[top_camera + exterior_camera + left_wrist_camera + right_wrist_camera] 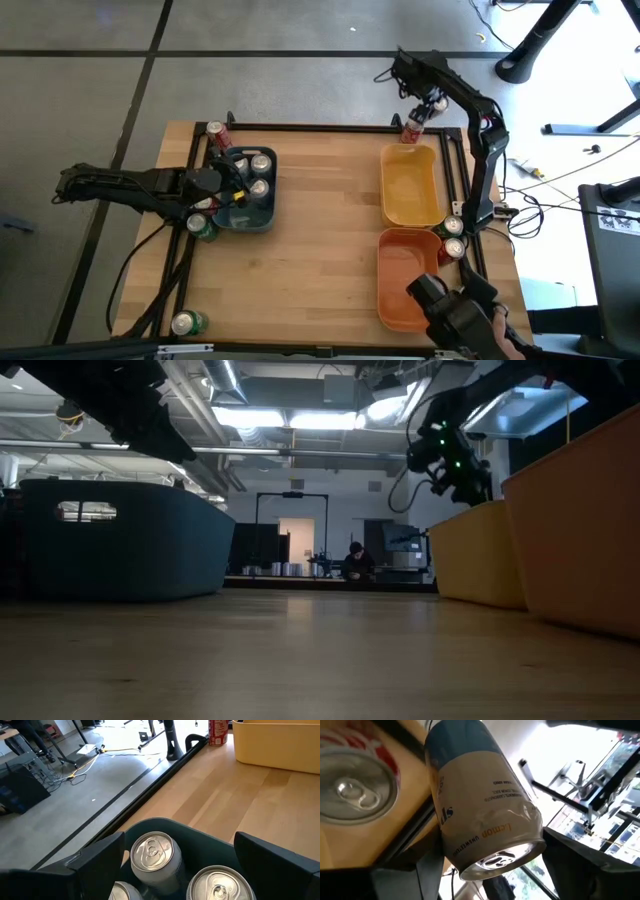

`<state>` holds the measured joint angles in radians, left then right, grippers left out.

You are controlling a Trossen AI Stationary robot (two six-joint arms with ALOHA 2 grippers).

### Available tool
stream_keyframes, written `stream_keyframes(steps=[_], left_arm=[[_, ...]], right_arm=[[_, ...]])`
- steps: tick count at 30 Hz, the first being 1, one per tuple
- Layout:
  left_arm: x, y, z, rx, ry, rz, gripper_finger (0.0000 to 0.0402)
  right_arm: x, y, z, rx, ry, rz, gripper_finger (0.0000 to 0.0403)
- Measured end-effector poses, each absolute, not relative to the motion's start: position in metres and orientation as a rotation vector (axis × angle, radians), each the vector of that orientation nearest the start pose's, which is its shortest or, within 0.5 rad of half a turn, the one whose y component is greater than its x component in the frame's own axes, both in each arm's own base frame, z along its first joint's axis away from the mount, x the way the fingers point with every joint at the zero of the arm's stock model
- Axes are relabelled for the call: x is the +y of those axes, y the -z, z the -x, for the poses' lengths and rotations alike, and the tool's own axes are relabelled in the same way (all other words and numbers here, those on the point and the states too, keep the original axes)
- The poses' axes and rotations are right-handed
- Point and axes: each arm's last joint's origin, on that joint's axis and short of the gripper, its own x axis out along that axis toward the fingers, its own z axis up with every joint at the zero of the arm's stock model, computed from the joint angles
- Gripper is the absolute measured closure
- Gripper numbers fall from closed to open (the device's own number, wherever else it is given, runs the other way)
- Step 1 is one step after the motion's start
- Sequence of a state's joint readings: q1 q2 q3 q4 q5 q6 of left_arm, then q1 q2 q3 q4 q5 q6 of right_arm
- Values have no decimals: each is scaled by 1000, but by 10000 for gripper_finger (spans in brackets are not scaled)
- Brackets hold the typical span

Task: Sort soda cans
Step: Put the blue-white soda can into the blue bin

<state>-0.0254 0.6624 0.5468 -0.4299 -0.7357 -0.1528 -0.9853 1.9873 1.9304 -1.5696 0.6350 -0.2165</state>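
R claw [485, 870] grips lemon can [485, 810] beyond yellow bin [411, 186]; carry over bin before release. L claw [175, 865] wide, empty.

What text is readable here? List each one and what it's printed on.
"Lemon", orange lettering on the pale can between the right gripper's fingers.
Small grey print above it: too blurred to read.
Large blue lettering on that can's side: cut off, unreadable.
Red can beside the yellow bin: label too small to read.

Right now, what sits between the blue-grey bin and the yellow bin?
Nothing: in the high view, bare wooden table runs from the blue-grey bin to the yellow bin.
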Motion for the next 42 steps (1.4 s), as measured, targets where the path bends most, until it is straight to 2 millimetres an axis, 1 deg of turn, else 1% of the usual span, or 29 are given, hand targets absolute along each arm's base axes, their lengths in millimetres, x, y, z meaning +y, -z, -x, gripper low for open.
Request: stream_keyframes(steps=[5, 8, 12, 16, 20, 24, 30, 32, 36, 38, 42], left_arm=[[16, -251, -139, 461, -729, -62, 38], [16, -251, -139, 461, -729, -61, 38], [16, -251, -139, 461, -729, -60, 38], [16, -251, -139, 456, -727, -45, 38], [15, -251, -139, 456, -717, -37, 38], [15, -251, -139, 451, -713, -18, 38], [13, -248, -145, 456, -654, 43, 38], [12, -247, -149, 459, -636, 56, 38], [8, -242, -154, 495, -610, 43, 38], [5, -240, -156, 507, -594, 38, 38], [-1, -238, -159, 519, -561, 29, 38]], right_arm=[[-309, -323, -210, 1758, 1017, -125, 126], [-299, -338, -226, 1660, 969, -120, 125], [-278, -353, -254, 1527, 870, -97, 125], [-257, -359, -284, 1398, 744, -82, 125], [-225, -359, -312, 1354, 612, -43, 124], [-186, -360, -339, 1321, 513, 27, 124], [-126, -359, -367, 1283, 339, 62, 124], [-109, -357, -374, 1269, 290, 71, 124], [-78, -349, -390, 1266, 211, 89, 124], [-63, -341, -396, 1292, 172, 87, 123], [-42, -323, -404, 1372, 125, 54, 123]])
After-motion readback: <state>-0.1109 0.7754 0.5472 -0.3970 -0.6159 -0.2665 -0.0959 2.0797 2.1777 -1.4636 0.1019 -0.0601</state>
